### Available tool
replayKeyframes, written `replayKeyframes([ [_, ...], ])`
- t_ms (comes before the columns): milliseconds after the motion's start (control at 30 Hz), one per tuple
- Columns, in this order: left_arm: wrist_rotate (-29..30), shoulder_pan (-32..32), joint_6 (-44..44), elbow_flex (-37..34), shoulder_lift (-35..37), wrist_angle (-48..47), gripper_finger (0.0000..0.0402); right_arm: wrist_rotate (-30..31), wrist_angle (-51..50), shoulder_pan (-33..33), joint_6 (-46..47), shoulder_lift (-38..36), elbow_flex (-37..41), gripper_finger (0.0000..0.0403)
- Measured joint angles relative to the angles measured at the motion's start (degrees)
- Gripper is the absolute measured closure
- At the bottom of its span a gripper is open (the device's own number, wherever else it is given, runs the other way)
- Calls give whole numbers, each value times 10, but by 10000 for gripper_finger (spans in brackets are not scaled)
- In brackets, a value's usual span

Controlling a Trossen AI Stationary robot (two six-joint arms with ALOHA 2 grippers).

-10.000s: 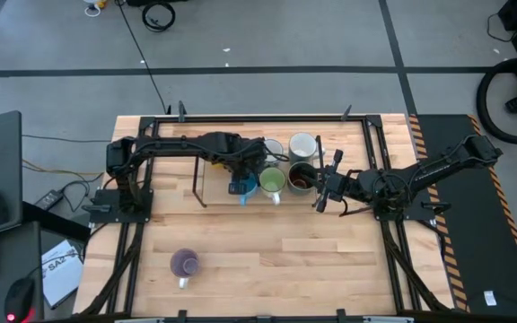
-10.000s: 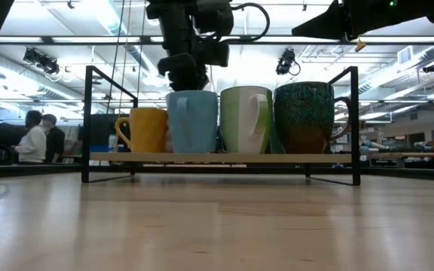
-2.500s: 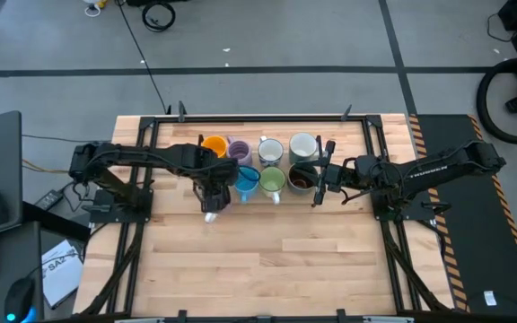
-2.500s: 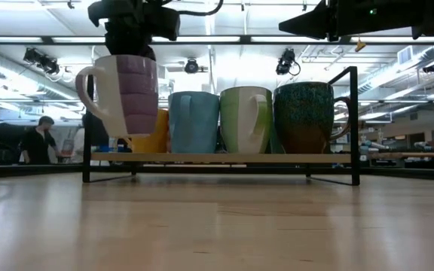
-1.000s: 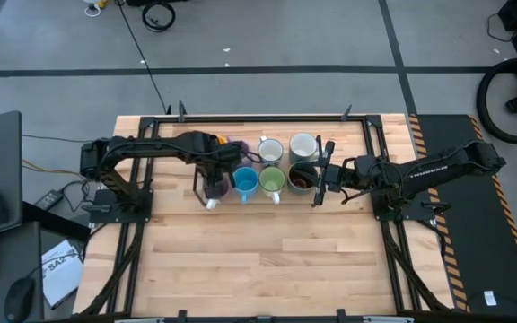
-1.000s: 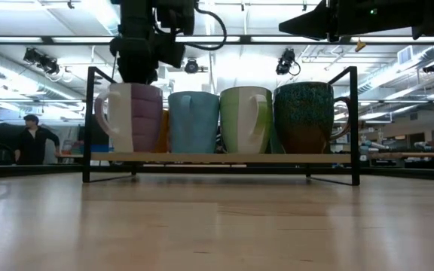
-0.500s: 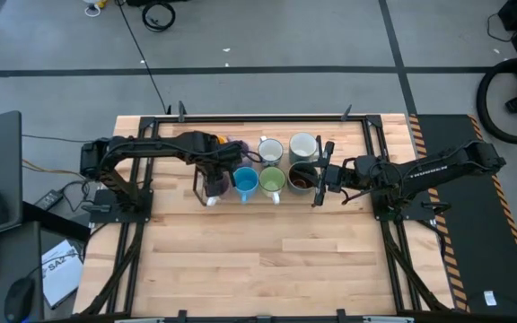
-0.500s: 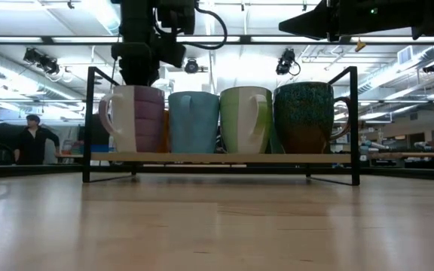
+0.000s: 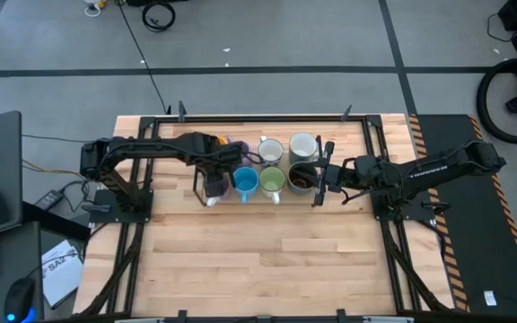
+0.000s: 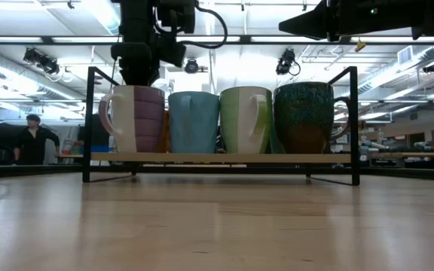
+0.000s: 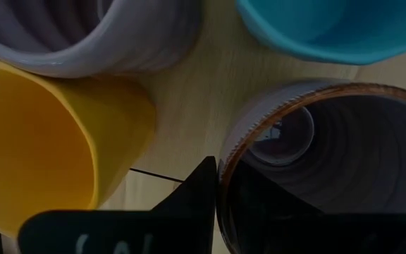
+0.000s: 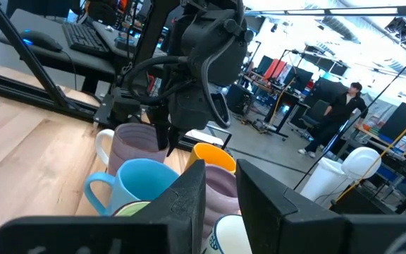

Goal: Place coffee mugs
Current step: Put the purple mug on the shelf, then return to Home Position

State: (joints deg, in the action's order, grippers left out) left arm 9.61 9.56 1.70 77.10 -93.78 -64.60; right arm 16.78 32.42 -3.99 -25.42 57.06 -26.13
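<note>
**Mugs nearly all racked, last one at the rack's left end**

Mugs fill the wire rack [image 10: 221, 159] at the centre of the bench [image 9: 267, 260] in the high view. The low view shows its front row, left to right: lavender mug [image 10: 138, 119], blue mug [image 10: 194, 121], green mug [image 10: 246, 120], dark brown mug [image 10: 305, 117]. Behind them the high view shows the orange mug [image 9: 214, 141] and two pale mugs [image 9: 287, 147]; the second lavender one is mostly hidden.

The left end effector [image 9: 214, 184] sits on the lavender mug's rim, one finger [image 11: 192, 201] outside the wall, apparently clamped on it. The mug's base seems level with the shelf, so release looks like the remaining step. No loose mugs show on the bench.

The right end effector [image 9: 319, 187] waits above the rack's right end, fingers slightly apart.
</note>
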Motion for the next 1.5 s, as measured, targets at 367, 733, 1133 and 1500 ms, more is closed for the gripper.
replayKeyframes([
  [367, 14, -8, -8, 0, 0, 0, 338, 0, 0, 0, 0, 0, 0, 317],
  [733, 20, -8, -8, 35, -1, -19, 291, 0, 0, 0, 0, 0, 0, 317],
  [1133, 34, -14, 0, 166, 2, -41, 289, 0, -10, 0, 11, -1, 0, 317],
  [1500, 97, -74, -27, 15, 163, 108, 289, -12, -16, 0, 50, -103, 45, 348],
])
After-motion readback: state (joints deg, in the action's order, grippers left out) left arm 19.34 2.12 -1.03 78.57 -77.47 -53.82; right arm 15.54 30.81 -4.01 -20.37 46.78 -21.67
